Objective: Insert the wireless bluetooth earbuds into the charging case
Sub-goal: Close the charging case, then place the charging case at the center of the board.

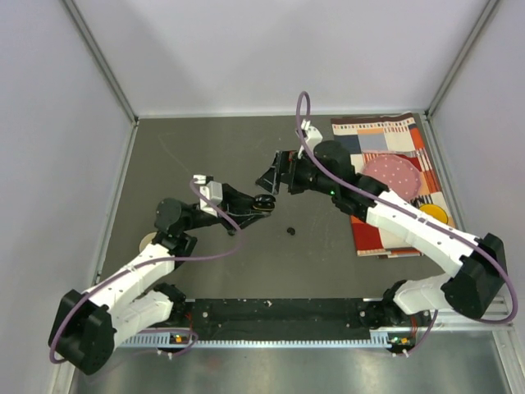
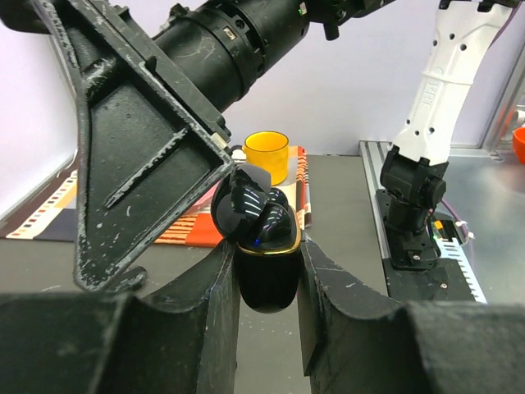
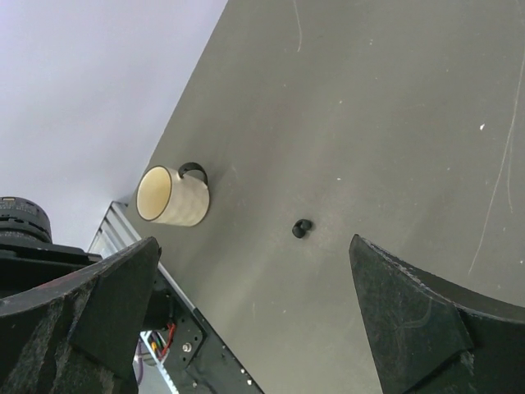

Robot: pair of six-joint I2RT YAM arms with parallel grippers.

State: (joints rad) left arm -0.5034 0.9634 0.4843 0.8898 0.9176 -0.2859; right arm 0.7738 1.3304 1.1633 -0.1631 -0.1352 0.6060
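Now the left hand [image 1: 262,203] is clamped on the open case [image 2: 267,277], still empty. Two earbuds lie loose on the counter [image 1: 205,148]; the right hand [image 1: 273,175] hangs above, spread wide. Next, the right hand stays up by the case.

This is a robotics lab test cell. 2 white robot arms [image 1: 135,275] are bolted to a black rail [image 1: 279,310] at the edge of a bare grey table [image 1: 213,156], boxed in by plain pale walls [image 1: 246,49] and metal framing [image 1: 100,56]. Purple cables [image 1: 197,258] loop off the arms. A mug [image 3: 172,197], a yellow cup [image 2: 266,154] and a patterned cloth [image 1: 385,135] sit there.
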